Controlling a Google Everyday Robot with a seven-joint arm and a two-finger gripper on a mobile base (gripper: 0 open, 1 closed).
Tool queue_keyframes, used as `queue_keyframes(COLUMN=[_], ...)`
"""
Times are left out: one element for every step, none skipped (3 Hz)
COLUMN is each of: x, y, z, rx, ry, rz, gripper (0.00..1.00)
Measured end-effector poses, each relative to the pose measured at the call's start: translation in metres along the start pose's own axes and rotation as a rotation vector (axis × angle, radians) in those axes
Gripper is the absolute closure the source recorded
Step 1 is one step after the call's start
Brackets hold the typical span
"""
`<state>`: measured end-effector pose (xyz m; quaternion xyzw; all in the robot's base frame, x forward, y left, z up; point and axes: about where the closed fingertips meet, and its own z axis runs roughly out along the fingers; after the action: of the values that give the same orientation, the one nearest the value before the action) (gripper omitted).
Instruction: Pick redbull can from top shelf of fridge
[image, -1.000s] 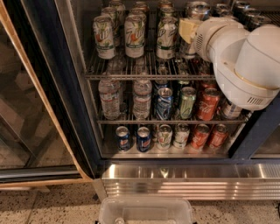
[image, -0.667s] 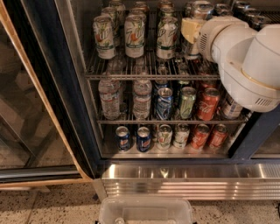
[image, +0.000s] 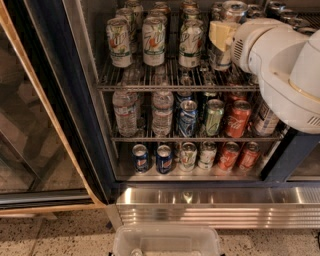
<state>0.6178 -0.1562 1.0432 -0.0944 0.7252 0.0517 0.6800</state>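
The fridge (image: 200, 205) stands open in front of me. On its top shelf (image: 150, 81), at the right, stands a slim silver can with a shiny lid, the redbull can (image: 220, 59). My gripper (image: 221, 34), cream-tipped on the end of the white arm (image: 280, 65), is right at this can's upper part and covers its middle. The arm hides the shelf's right end and the cans behind it.
Wider white-and-green cans (image: 153, 40) fill the left and middle of the top shelf. Water bottles (image: 125, 112) and mixed cans stand on the middle rack, and red cans (image: 236, 118) on the right. The open glass door (image: 30, 125) is at left. A clear plastic bin (image: 167, 242) lies below.
The arm and gripper have shifted slightly to the right and back out toward the front, with the redbull can in the gripper. The redbull can has moved with them; the other cans have not moved.
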Motion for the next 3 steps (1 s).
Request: queue_keyframes(x=[-0.001,-0.001,0.0], y=[0.004,0.006,0.007], z=[-0.008,-0.015,-0.021], rx=[-0.019,-0.036,-0.049], ry=[0.002,0.005,0.009], rz=[0.001,0.003,0.009], gripper=[1.0,1.0,1.0])
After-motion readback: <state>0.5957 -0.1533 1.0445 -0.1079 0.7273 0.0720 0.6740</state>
